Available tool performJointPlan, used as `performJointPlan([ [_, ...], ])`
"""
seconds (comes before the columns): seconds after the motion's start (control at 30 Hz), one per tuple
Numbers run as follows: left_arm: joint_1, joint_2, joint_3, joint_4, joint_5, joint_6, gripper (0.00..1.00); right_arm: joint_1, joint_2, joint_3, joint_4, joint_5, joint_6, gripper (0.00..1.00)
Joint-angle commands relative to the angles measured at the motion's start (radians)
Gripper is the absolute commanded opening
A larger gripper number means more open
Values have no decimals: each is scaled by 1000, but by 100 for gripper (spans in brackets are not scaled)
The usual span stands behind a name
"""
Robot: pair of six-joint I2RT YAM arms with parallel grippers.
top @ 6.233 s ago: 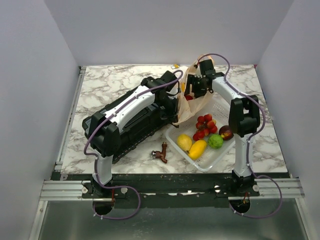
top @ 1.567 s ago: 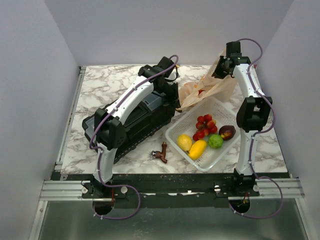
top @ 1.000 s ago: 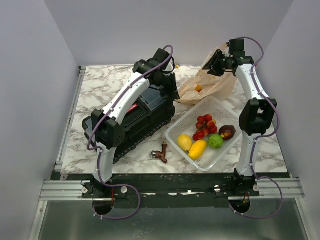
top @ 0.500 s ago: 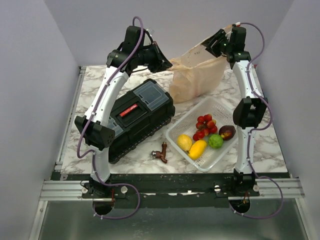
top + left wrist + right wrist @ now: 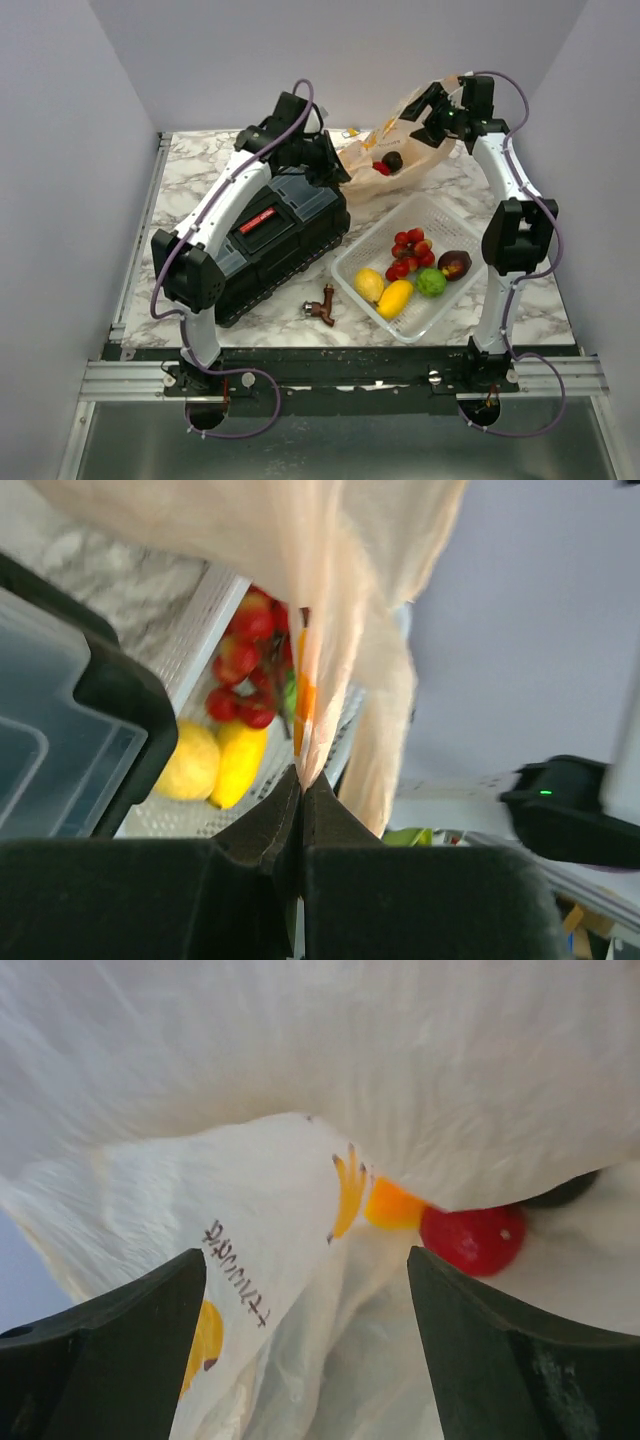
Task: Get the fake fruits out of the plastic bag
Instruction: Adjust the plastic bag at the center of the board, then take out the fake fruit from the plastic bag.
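Above rear of worktop (image 5: 215, 165), bag (image 5: 428, 150) hangs slung between both arms, sagging so small red fruit (image 5: 381, 168) and plum (image 5: 394, 160) pool low, I judge. Left jaws clamped shut on bag edge. Right jaws spread wide, film draped across; I see no pinch. Basket (image 5: 428, 213) waits below.

I read even, diffuse light in the top view, with soft shadows on the bench (image 5: 200, 170). In the right wrist view the plastic bag (image 5: 300, 1060) washes out. The left pincer (image 5: 300, 778) is out of focus.
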State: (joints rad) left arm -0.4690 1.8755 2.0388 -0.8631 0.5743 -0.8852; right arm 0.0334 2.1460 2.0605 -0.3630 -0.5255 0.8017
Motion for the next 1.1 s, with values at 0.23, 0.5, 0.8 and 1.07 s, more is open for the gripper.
performJointPlan([
  [0.23, -118, -99, -258, 12, -26, 49, 0, 22, -184, -261, -243, 109, -314, 96],
  [0.5, -139, -72, -226, -8, -55, 46, 0, 70, -227, -473, -40, 301, -338, 78],
  [0.8, -149, -19, -232, -35, -67, 57, 0, 108, -118, -437, 122, 253, -198, 82],
  [1.07, -155, 2, -233, -53, -75, 63, 0, 117, -3, -360, 162, 271, -128, 85],
])
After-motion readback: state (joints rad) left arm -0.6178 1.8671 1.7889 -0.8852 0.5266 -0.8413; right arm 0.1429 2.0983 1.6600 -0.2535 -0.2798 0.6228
